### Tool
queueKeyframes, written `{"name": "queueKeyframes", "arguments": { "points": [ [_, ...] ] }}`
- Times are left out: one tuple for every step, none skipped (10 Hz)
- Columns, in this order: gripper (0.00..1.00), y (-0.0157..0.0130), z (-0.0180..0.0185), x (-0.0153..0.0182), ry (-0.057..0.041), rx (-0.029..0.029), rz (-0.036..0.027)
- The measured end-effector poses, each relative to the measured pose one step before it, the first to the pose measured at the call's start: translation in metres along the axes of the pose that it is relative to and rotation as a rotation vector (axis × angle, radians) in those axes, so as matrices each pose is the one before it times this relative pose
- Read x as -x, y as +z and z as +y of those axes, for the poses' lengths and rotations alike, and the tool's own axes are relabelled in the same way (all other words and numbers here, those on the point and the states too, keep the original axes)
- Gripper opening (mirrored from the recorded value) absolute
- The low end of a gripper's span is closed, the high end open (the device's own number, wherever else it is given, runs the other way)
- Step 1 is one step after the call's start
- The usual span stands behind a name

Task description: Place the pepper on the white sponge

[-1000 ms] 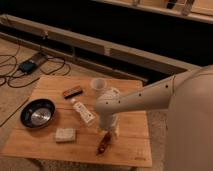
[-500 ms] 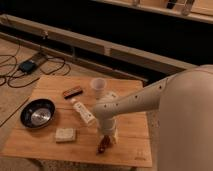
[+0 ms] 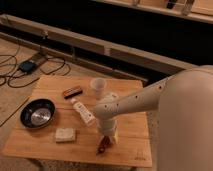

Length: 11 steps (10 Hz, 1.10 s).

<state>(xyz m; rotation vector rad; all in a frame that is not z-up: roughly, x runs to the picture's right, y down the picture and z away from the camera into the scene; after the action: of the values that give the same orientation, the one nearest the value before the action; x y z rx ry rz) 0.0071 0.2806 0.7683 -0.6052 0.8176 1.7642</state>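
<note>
Your end effector (image 3: pixel 107 138) is down at the near edge of the wooden counter (image 3: pixel 50 150), directly over the pepper (image 3: pixel 101 146). The wrist housing covers the contact. You cannot tell from this view how far the end effector is open, or whether it has any hold on the pepper yet.

The pepper lies flat on the boards as a small, dark red, slender shape, partly tucked under the wrist, with its lower end pointing toward the front edge.

Expect it to weigh almost nothing. A pepper this thin is likely smooth-skinned and a little slick, and being rounded it may roll or squirt sideways if you pinch it off-centre. If it is a real one it will give under pressure, so close gently. Take it across the thickest part of the body, not the tapering tip, with the closing direction square to its long axis. Because it sits so low, you will probably have to come nearly to the wood to get under its widest line.

The white sponge (image 3: pixel 65 134) sits well off to the left of the pepper, on the same front half of the counter. Between and behind them is the white labelled box (image 3: pixel 83 111), and the metal bowl (image 3: pixel 37 114) is further left, behind the sponge. The sponge looks soft and small on top, so a round pepper could roll off it, and you should release low.
</note>
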Motion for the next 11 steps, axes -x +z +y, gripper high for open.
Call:
{"name": "queueKeyframes", "arguments": {
  "points": [
    [0.49,-0.00027,0.00056,0.00001,-0.00056,0.00074,-0.00043],
    [0.45,0.00113,0.00044,0.00024,0.00522,0.00347,0.0045],
    [0.36,0.00381,-0.00134,0.00153,0.01386,0.00518,0.01014],
    [0.27,0.00224,0.00024,0.00077,0.00627,0.00783,0.00763],
    [0.16,0.00229,-0.00038,0.00161,0.00279,0.00288,0.00554],
    [0.06,0.0015,0.00037,0.00082,0.00151,0.00444,0.00575],
    [0.0,0.0015,0.0006,0.00082,0.00085,0.0054,0.00623],
    [0.0,0.00063,-0.00038,0.0005,-0.00006,0.0006,0.00526],
    [0.0,0.00032,-0.00008,0.00042,-0.00116,0.0012,0.00465],
    [0.0,-0.00103,-0.00034,0.00089,-0.00255,0.00009,0.00319],
    [0.0,-0.00376,0.00326,0.00357,-0.00528,0.01348,-0.00674]
  ]
}}
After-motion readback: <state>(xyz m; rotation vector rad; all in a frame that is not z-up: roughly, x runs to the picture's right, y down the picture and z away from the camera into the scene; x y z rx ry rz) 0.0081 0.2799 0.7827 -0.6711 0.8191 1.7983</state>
